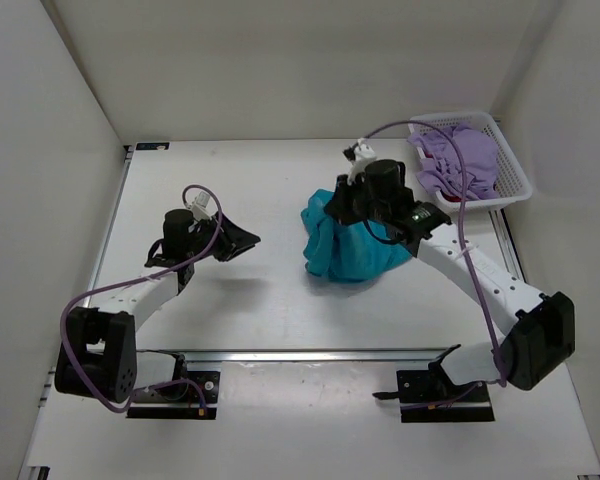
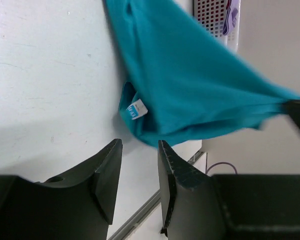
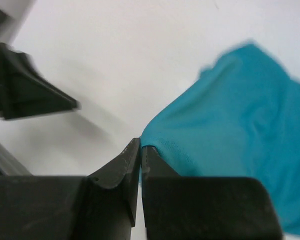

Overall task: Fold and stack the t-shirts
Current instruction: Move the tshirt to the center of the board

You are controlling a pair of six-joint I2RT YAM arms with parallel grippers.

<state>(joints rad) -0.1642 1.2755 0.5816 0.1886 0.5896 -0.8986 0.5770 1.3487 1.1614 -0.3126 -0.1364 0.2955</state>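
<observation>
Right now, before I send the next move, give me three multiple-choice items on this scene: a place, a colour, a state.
1. Where is the lavender shirt? A) in the white basket B) mid-table C) in a gripper
2. The right gripper holds a shirt of what colour? A) red B) teal C) white
3. The left gripper is: A) shut on cloth B) shut, empty C) open, empty

A: it lies bunched inside the mesh.
B: the teal shirt is pinched in its shut jaws.
C: jaws apart, nothing between.

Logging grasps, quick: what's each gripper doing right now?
Left gripper: open, empty.
Right gripper: shut on the teal t-shirt.
</observation>
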